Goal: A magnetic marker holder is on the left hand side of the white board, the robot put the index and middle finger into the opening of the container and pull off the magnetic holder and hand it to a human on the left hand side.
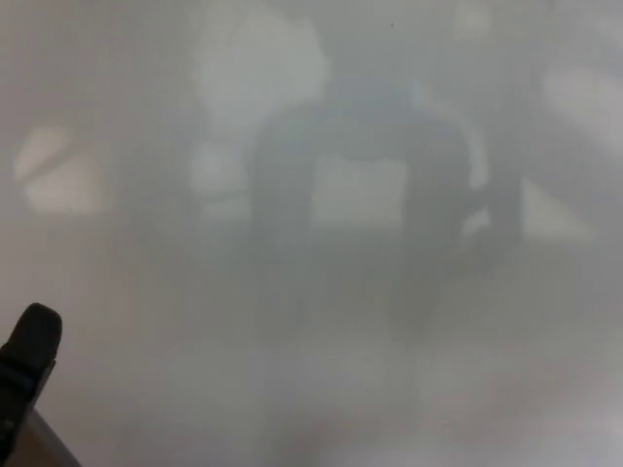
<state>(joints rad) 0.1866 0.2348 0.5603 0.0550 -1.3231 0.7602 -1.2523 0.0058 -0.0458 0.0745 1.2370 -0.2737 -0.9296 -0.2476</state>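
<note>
The white board point(409, 389) fills almost the whole head view, glossy and hazy. Only a small black part of my left hand point(27, 362) rises from the lower left corner, close to the board. How that hand is set cannot be made out, and nothing shows in it. The black magnetic marker holder is out of view. My right hand does not show.
A dim dark reflection of a figure point(360, 185) lies across the middle of the board, with pale bright patches point(58, 175) around it. A grey-beige wedge point(44, 449) cuts the bottom left corner under my hand.
</note>
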